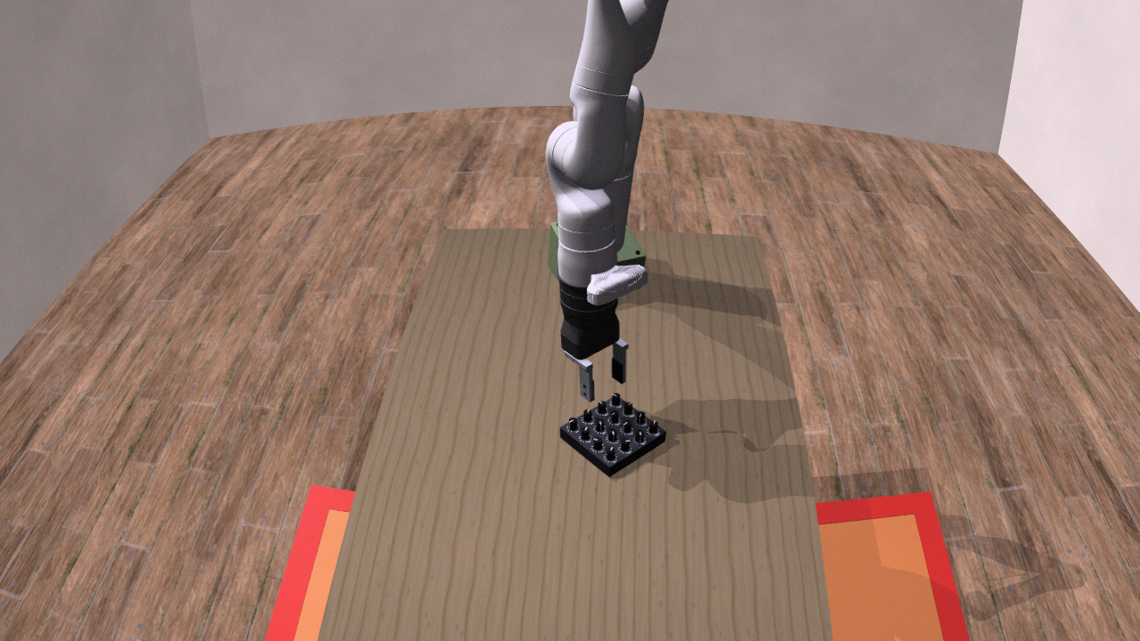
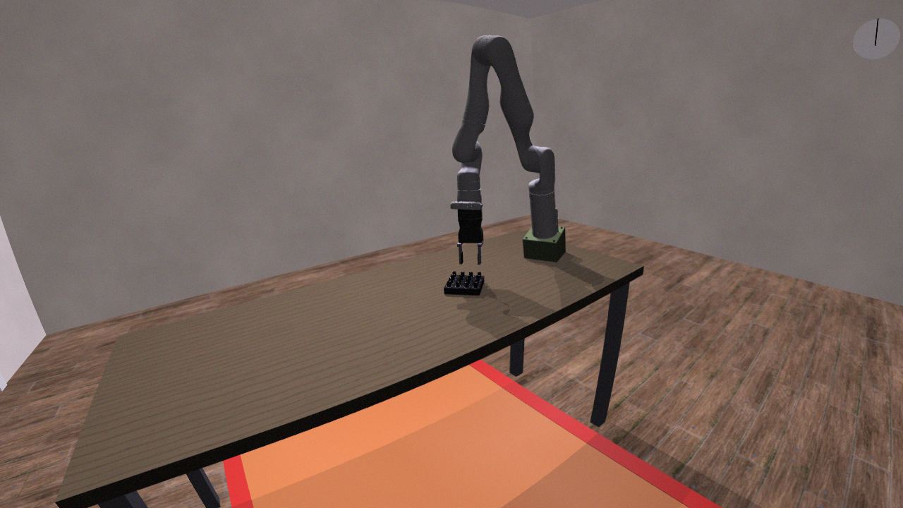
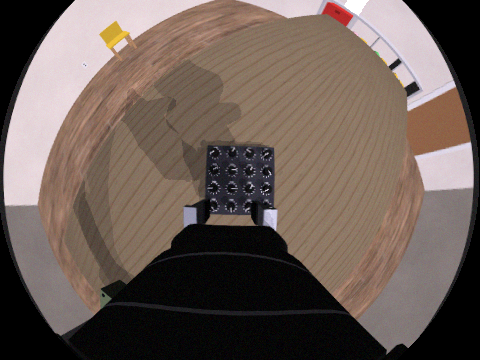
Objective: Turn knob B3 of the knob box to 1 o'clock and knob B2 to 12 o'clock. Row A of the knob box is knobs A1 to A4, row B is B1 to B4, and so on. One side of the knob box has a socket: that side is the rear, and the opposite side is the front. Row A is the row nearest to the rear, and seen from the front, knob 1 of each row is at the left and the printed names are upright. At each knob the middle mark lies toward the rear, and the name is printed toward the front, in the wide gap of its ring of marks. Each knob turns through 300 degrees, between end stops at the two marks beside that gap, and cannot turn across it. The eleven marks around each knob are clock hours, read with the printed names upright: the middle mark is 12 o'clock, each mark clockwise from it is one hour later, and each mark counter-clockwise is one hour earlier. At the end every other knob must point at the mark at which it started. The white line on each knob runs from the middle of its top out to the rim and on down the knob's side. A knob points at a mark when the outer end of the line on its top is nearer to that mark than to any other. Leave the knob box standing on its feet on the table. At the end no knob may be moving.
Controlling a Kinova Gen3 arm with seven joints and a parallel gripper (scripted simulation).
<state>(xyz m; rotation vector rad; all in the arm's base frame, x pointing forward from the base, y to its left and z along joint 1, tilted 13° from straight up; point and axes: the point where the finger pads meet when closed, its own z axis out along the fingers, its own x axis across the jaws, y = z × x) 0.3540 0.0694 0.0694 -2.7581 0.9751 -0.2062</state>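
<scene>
An orange floor mat with a red border (image 2: pixel 441 442) lies under the near end of the long wooden table (image 2: pixel 252 372), on which the black knob box (image 2: pixel 463 283) stands on the far half, its sixteen knobs in four rows and its corners turned diagonally to the table's edges in the top view. Directly above the box, and clear of it, hangs the two-finger gripper (image 2: pixel 469 254), pointing straight down with its fingers spread wide and nothing between them; in the wrist view the two pale fingertips frame the nearest row of knobs on the knob box (image 3: pixel 240 179). Beyond, the grey arm (image 2: pixel 499 101) rises in a tall arch from its green base (image 2: pixel 559 249) near the table's far end.
</scene>
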